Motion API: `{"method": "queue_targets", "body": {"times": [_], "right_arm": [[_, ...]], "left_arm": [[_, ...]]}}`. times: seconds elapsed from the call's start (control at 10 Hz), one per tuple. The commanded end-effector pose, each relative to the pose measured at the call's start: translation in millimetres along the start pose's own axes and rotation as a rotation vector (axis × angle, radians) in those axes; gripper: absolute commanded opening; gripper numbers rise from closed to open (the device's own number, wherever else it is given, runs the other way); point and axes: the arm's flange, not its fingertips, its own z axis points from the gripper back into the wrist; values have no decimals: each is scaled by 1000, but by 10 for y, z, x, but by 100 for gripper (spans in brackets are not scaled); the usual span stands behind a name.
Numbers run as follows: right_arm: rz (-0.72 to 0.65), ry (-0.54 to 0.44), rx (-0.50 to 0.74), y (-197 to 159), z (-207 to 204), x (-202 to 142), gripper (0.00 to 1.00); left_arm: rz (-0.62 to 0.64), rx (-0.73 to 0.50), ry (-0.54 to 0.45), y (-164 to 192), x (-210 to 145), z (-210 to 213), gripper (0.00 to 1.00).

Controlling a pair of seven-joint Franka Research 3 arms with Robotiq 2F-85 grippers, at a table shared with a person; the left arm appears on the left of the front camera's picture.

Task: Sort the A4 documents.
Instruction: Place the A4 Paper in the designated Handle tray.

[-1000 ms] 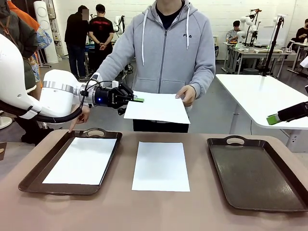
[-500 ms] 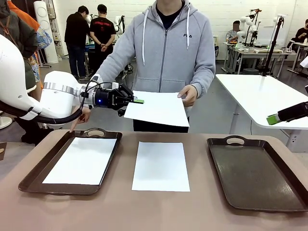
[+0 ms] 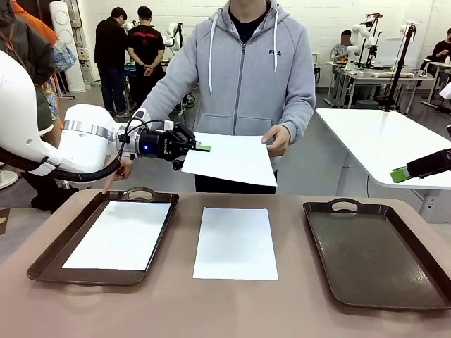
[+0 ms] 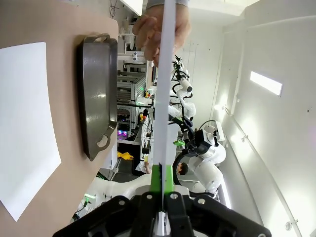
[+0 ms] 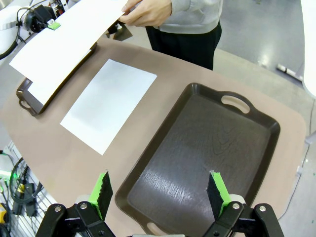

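- My left pincer (image 3: 203, 148) is clamped shut on one edge of a white A4 sheet (image 3: 229, 158). In the left wrist view the paper runs edge-on, nipped between the green pads (image 4: 155, 178).
- The person's hand (image 3: 275, 139) grips the opposite edge of that held sheet. It hangs in the air between us, above the far side of the table (image 3: 211, 310). I read this as a handover not yet complete.
- Below the left pincer sits the left tray (image 3: 42, 262), with one tray sheet (image 3: 123, 234) lying flat inside it.
- Toward the middle, a loose sheet (image 3: 235, 243) lies flat on the bare table between the two trays, touching neither.
- Farther over, the right tray (image 3: 366, 253) shows only its dark bottom.
- My right pincer (image 5: 160, 190) stands wide with nothing in it, hovering over the near end of the right tray.
- Progress, as I judge it: one document is filed, one is mid-transfer, and one waits on the table, so the sort is well short of done.
- The person has yet to let go, then the held sheet needs a tray, and then the loose sheet does.
- The pages look blank from here, so I cannot tell which tray each one belongs in.
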Motion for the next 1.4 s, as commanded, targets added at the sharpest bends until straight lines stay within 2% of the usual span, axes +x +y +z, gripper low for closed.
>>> {"method": "queue_targets", "body": {"times": [0.0,0.2,0.3,0.4,0.5,0.6,0.9,1.3], "right_arm": [[-6,-5,25,-7,-26,-5,100],[-6,-5,25,-7,-26,-5,100],[-6,-5,25,-7,-26,-5,100],[-6,-5,25,-7,-26,-5,100],[-6,-5,25,-7,-26,-5,100],[-6,-5,25,-7,-26,-5,100],[-6,-5,25,-7,-26,-5,100],[-6,-5,25,-7,-26,-5,100]], "left_arm": [[13,-5,-1,-13,4,-9,0],[0,0,0,0,0,0,1],[-116,56,160,-101,-41,-3,1],[-185,153,242,-221,-103,87,1],[-209,271,258,-321,-174,270,1],[-219,313,282,-345,-221,403,1],[-198,387,202,-292,-401,863,1],[-125,365,26,240,-433,1349,1]]}}
